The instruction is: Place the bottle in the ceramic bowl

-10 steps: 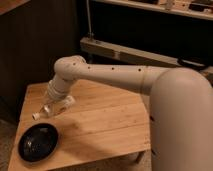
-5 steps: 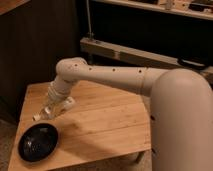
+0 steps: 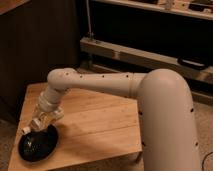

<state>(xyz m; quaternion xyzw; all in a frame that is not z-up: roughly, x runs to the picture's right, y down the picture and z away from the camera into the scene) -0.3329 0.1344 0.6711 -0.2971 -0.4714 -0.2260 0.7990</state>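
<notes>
Reaching down from a white arm (image 3: pixel 100 85) that sweeps in from the right, the gripper (image 3: pixel 39 121) hangs over the near left corner of a wooden table (image 3: pixel 95 120), its fingers clenched on the bottle (image 3: pixel 31 127). Seen from the single camera view, the bottle lies tilted in the grasp, its small white cap (image 3: pixel 25 130) pointing down and to the left of the claw. Just below the claw sits the ceramic bowl (image 3: pixel 39 144), black and glossy, resting on the table's front left edge. The cap end of the bottle is over the bowl's upper rim; whether it touches the rim cannot be told. Right of the claw the pale plank tabletop stretches toward the robot's large rounded body (image 3: pixel 167 125), which fills the right side of the scene. Behind the claw stands a dark wall (image 3: pixel 40 40), and farther right a metal rail (image 3: pixel 145 57) runs across the background.
</notes>
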